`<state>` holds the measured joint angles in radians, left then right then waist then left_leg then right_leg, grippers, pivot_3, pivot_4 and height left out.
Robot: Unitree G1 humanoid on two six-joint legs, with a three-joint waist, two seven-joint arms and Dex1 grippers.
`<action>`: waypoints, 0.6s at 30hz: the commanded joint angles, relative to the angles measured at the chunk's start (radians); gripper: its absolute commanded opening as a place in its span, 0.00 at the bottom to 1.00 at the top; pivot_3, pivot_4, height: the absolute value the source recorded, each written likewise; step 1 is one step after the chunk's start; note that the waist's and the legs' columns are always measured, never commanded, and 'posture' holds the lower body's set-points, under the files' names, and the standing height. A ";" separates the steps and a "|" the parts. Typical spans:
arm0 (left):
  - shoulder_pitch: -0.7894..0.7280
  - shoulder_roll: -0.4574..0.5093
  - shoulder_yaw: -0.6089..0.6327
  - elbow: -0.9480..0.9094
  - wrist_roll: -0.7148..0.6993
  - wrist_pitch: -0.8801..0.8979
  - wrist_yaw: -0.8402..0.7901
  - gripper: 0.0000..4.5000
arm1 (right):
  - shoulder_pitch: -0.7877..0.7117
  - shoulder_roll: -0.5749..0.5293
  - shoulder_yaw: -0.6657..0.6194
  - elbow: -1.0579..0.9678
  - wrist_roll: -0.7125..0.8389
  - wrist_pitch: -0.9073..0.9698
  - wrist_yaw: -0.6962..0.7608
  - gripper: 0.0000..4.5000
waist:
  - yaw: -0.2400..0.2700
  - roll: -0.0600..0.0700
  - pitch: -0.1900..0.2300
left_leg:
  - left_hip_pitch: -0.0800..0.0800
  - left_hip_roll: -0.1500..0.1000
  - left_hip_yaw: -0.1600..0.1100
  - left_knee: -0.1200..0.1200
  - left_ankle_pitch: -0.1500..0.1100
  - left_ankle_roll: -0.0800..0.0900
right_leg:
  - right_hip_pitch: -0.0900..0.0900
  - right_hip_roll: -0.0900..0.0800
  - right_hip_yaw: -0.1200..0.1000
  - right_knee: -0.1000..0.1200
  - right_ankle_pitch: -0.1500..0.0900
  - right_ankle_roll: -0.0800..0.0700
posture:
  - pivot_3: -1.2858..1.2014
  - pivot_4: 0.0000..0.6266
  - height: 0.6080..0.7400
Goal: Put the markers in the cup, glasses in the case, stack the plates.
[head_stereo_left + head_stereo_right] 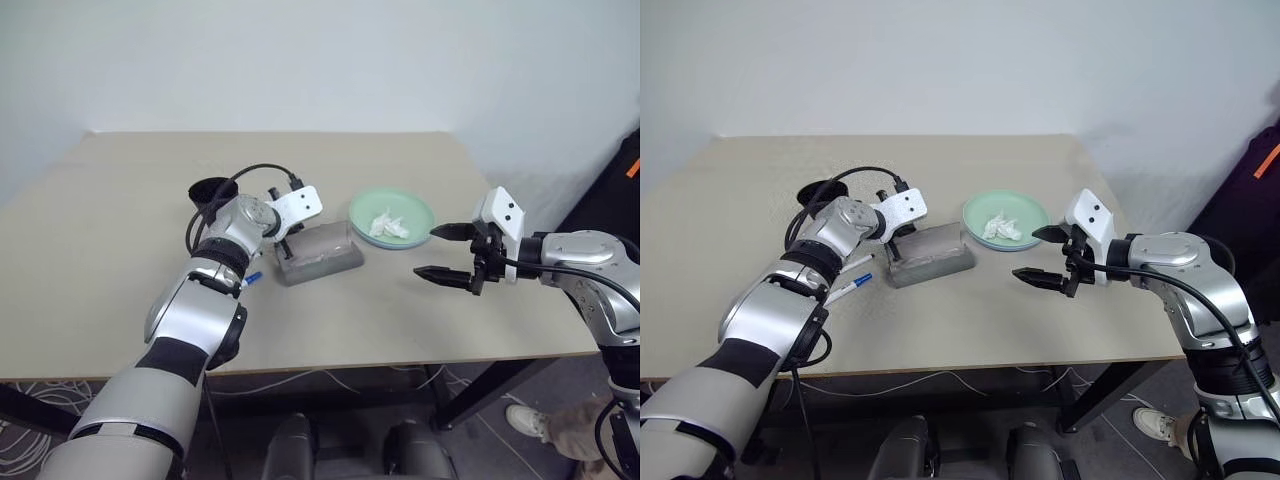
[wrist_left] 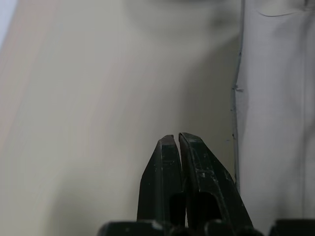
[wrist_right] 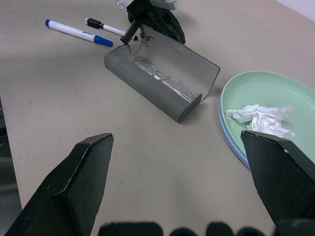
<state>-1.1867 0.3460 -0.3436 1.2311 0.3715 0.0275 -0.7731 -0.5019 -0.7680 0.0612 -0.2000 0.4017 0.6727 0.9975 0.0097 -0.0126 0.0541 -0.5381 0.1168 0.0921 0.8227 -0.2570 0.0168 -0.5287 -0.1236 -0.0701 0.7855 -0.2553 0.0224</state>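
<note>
Left pincer pressed together, empty, tip at the far-left corner of the case; glasses already inside. Markers lie just beside it on the counter, long axes roughly along the case. Cup just behind. Left arm nearer; right pincer spread, well apart.

Two markers – two stacked plates, one case, one glasses, one cup, one tissue.
</note>
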 commanded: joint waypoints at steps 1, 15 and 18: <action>0.024 0.011 -0.006 -0.113 -0.023 -0.030 -0.135 0.01 | -0.026 -0.003 -0.017 -0.006 0.004 -0.015 0.001 1.00 | 0.000 0.000 0.000 | 0.000 0.000 0.000 0.000 0.000 0.000 | 0.000 0.000 0.000 0.000 0.000 0.000 | 0.52 0.00 0.31; 0.391 0.113 -0.041 -0.895 -0.060 0.237 -0.392 0.01 | -0.046 0.010 0.000 0.013 -0.001 -0.022 0.007 1.00 | -0.001 0.001 -0.001 | 0.001 0.000 0.000 0.001 0.000 0.000 | 0.001 0.000 0.000 0.000 0.000 0.000 | 0.52 0.00 0.31; 0.380 0.124 -0.023 -0.893 -0.066 0.257 -0.366 0.01 | -0.050 0.011 0.003 0.017 -0.001 -0.024 0.008 1.00 | -0.001 0.002 -0.001 | 0.003 0.000 0.001 0.001 0.000 0.000 | 0.003 0.000 0.000 0.000 0.000 0.000 | 0.52 0.00 0.31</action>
<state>-0.7956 0.4588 -0.3706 0.3463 0.3135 0.2709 -1.1431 -0.5228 -0.7585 0.0796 -0.1774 0.4005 0.6672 1.0031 0.0087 -0.0110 0.0531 -0.5348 0.1174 0.0928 0.8235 -0.2569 0.0172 -0.5260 -0.1237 -0.0698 0.7858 -0.2553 0.0223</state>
